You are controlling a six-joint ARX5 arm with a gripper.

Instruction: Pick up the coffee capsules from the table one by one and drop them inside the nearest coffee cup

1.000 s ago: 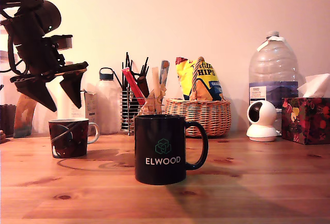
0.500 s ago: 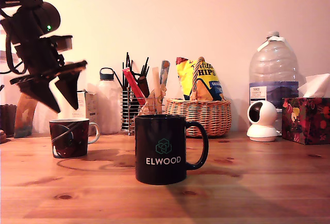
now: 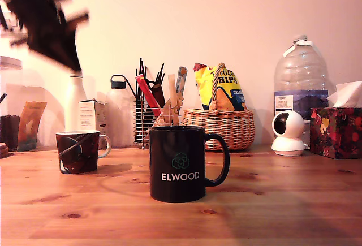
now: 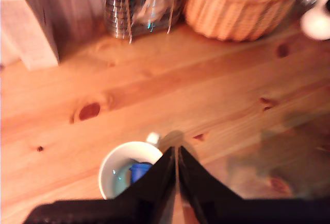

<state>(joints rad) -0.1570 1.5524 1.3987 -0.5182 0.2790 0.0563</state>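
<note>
Gripper (image 4: 177,175) hovering high above the patterned mug (image 3: 79,151) near the bench (image 3: 271,201) left edge, jaws closed and empty, blue capsule (image 4: 138,172) lying inside.

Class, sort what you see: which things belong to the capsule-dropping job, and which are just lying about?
Job: gripper, blue capsule inside the patterned mug, table.

Lying about: black mug, basket, water jug, tissue box, utensil holder.

On the tabletop (image 3: 271,201), the ELWOOD mug (image 3: 182,164) sits up front, smaller mug (image 3: 79,151) to its exterior-view left with a capsule (image 4: 138,171) inside, basket (image 3: 220,127) behind, hand (image 3: 54,28) high above that smaller mug.
</note>
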